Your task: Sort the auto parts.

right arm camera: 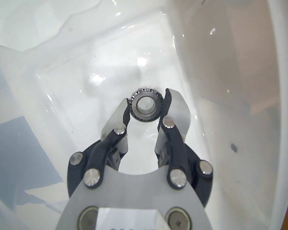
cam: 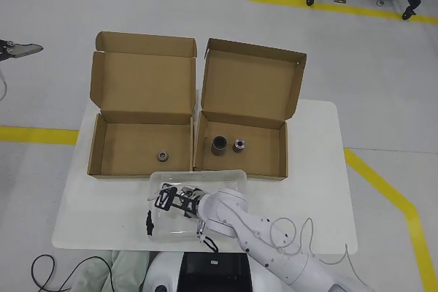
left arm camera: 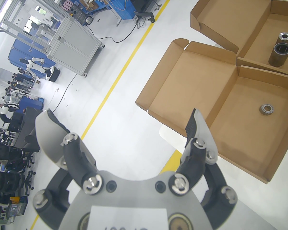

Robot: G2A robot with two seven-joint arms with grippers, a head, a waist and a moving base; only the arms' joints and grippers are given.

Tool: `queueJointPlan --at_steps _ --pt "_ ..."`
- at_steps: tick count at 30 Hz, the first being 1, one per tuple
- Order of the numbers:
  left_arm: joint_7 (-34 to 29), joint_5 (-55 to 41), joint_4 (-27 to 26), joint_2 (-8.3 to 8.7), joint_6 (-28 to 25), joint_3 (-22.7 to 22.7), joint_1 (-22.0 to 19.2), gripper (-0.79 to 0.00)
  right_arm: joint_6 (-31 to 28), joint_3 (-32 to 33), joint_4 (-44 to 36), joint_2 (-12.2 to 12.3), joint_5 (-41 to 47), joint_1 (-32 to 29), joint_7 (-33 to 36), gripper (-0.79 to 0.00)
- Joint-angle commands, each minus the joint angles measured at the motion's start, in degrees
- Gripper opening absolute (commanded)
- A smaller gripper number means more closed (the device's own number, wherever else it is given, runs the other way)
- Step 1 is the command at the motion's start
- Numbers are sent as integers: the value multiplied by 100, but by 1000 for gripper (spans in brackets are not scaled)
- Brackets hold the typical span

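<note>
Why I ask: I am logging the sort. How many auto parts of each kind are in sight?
Bearings: 2, a boxed bearing and a gripped bearing in the right hand.
Sleeves: 2, a dark sleeve and a small sleeve.
Total: 4 parts.

A white table (cam: 317, 146) stands across yellow floor tape (cam: 29, 134).

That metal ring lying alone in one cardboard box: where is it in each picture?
Top view: the lone bearing lies in the left cardboard box.
Left wrist view, in the nearer box, beyond the open left gripper.
Right wrist view: looks into the clear bin; the right gripper grips a second bearing.
Landmark: the dark cylinder in the neighbouring box.
</note>
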Motion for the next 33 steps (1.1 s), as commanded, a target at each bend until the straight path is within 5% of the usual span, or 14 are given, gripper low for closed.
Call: queueJointPlan --at_steps 1,11,33 --pt "0 0 0 0 0 0 0 0 22 43 -84 14 -19 -38 -65 -785" --pt "0 0 0 0 0 0 0 0 -277 564 -265 172 432 -445 -1065 -785" --pt "0 0 0 0 0 0 0 0 -2148 1776 -54 582 1514 -1267 -4743 -785"
